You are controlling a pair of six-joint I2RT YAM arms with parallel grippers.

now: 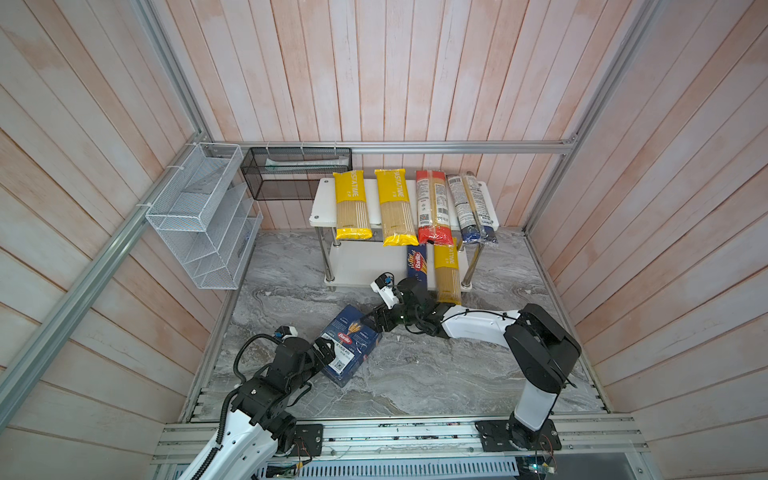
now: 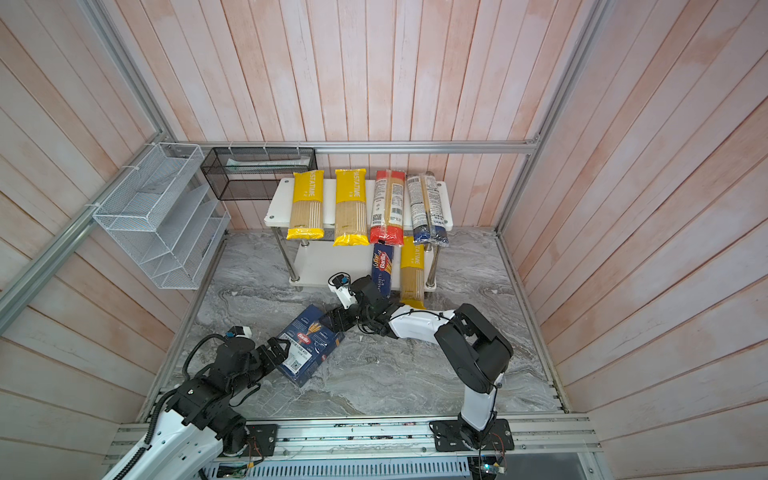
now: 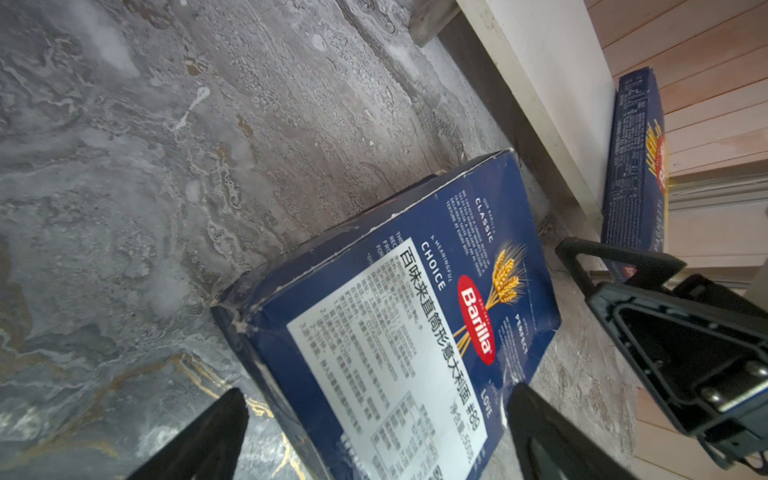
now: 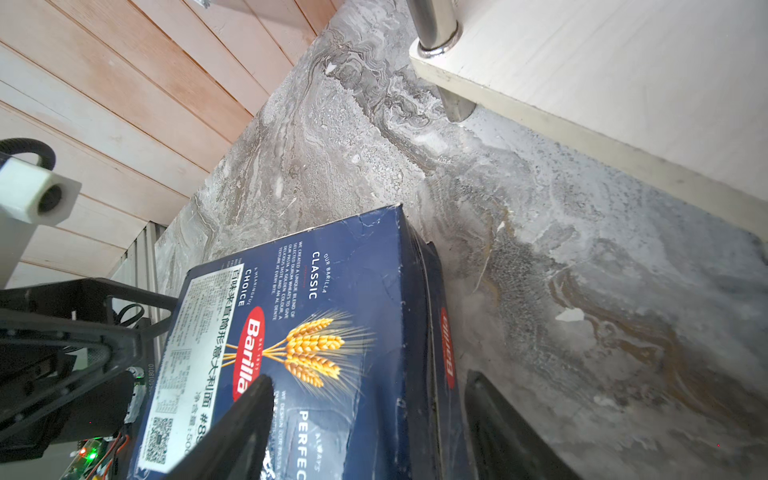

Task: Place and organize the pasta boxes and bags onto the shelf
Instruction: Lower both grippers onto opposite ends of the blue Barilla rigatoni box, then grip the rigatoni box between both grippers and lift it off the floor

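The wide blue Barilla box [image 1: 351, 345] [image 2: 309, 343] lies on the marble floor between my arms. My left gripper [image 1: 326, 348] [image 3: 376, 390] is open and straddles its near end, with floor showing beside one finger. My right gripper [image 1: 378, 320] [image 4: 369, 376] is open at the box's far right edge, holding nothing. The shelf [image 1: 324, 199] carries two yellow bags [image 1: 352, 205], a red-ended bag [image 1: 433, 208] and a blue-ended bag [image 1: 473, 208] on its top board. The narrow spaghetti box [image 1: 417, 262] [image 3: 631, 166] and a third yellow bag [image 1: 446, 270] rest on the lower board.
A white wire-mesh rack [image 1: 199, 216] hangs on the left wall and a black mesh basket [image 1: 297, 172] sits behind the shelf's left end. Bare lower board [image 1: 357, 262] lies left of the narrow box. Wooden walls close three sides.
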